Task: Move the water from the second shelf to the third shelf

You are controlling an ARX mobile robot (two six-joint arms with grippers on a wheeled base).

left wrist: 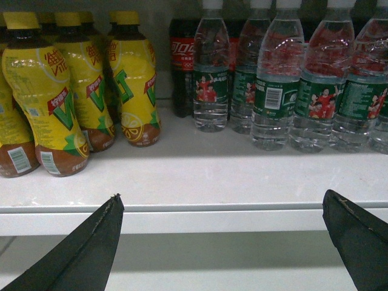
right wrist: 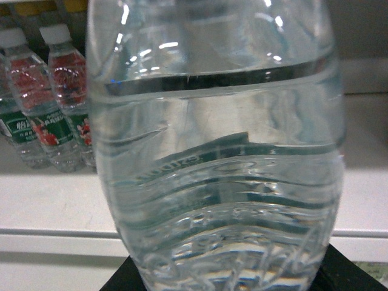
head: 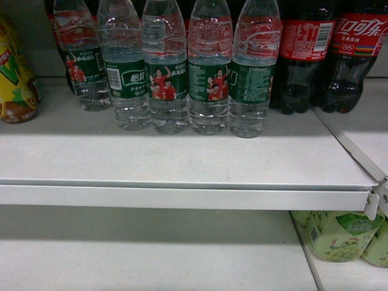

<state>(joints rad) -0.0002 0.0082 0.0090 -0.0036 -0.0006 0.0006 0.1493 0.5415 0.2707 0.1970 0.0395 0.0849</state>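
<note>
A: Up close in the right wrist view, one water bottle (right wrist: pixel 215 151) fills nearly everything; cap and base cut off, label only a green smear seen through the water. Right gripper (right wrist: pixel 221 280): just dark corners at the bottom, either side of the bottle. Looks clamped on it.

B: Head view?

A: Neither gripper shows there. Five water bottles in the front row (head: pixel 168 79) on the upper shelf (head: pixel 182 159), tops cropped. Two cola bottles (head: pixel 327 54) on their right, one yellow bottle (head: pixel 15 73) at the left edge, half cut. Green packs (head: pixel 339 233) on the shelf below, partly hidden.

B: Left side?

A: Left gripper (left wrist: pixel 221 242) spread wide, holding nothing, two black fingers (left wrist: pixel 79 254) low before the shelf lip. At least four yellow bottles, more behind, count unclear.
</note>
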